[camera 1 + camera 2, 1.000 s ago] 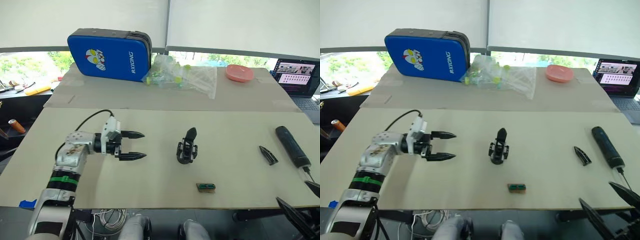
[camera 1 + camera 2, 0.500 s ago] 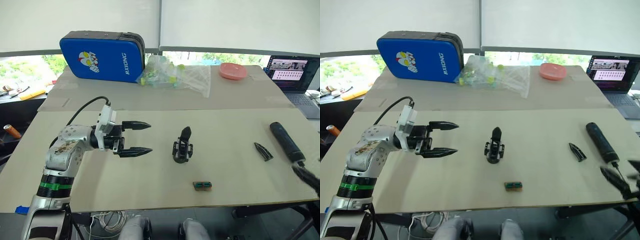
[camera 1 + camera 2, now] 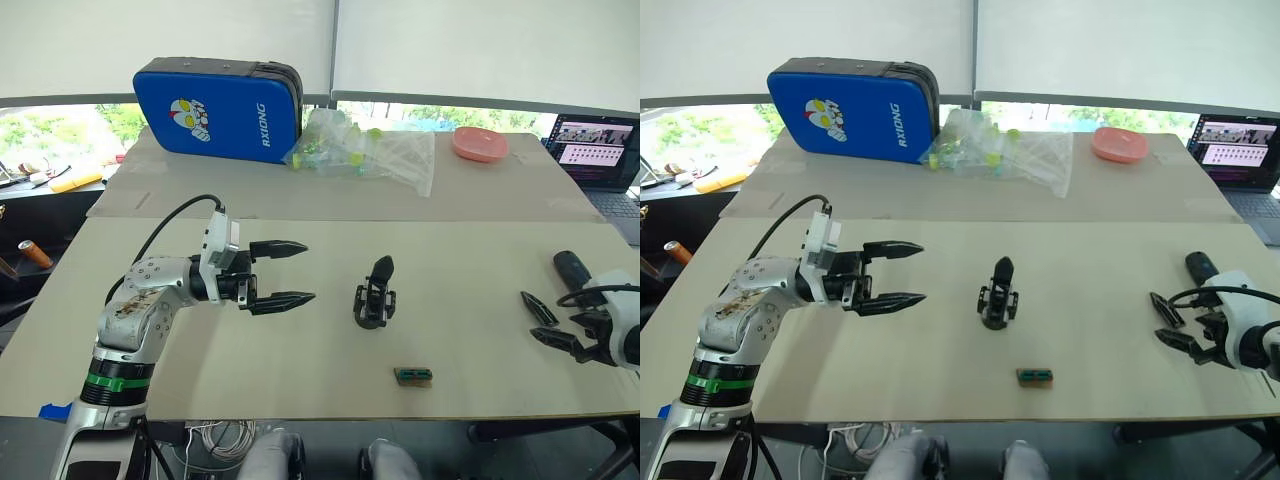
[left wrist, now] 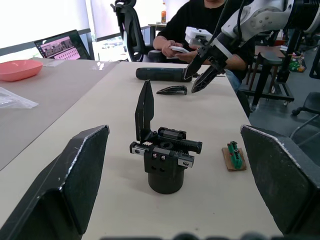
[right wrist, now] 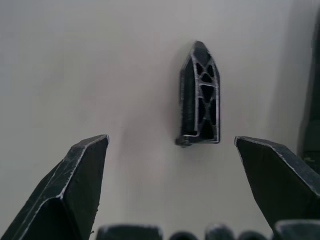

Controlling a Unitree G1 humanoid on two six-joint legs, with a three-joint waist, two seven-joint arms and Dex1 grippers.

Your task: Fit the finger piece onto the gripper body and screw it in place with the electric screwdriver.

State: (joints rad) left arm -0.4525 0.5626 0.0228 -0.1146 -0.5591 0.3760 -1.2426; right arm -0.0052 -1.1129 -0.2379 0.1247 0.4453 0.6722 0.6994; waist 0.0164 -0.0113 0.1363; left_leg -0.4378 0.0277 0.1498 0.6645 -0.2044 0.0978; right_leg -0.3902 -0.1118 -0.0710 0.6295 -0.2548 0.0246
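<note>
The gripper body (image 3: 375, 296) stands upright mid-table, one pointed finger sticking up. My left gripper (image 3: 308, 271) hovers open to its left, tips pointing at it with a gap between; the left wrist view has the gripper body (image 4: 165, 150) straight ahead between the fingers. The finger piece (image 3: 538, 308) lies flat at the right, beside the electric screwdriver (image 3: 571, 269). My right gripper (image 3: 1173, 329) is open just in front of the finger piece (image 5: 201, 97), which lies ahead of its spread fingers, untouched.
A small green circuit piece (image 3: 412, 375) lies near the front edge. At the back are a blue case (image 3: 220, 108), a plastic bag (image 3: 365, 150), a pink bowl (image 3: 478, 143) and a laptop (image 3: 600, 150). A person (image 4: 200, 20) sits beyond the table's right end.
My right gripper has come down from the table's front right corner to just in front of the finger piece. My left gripper has moved a little to the right, nearer the gripper body. The camera shifted.
</note>
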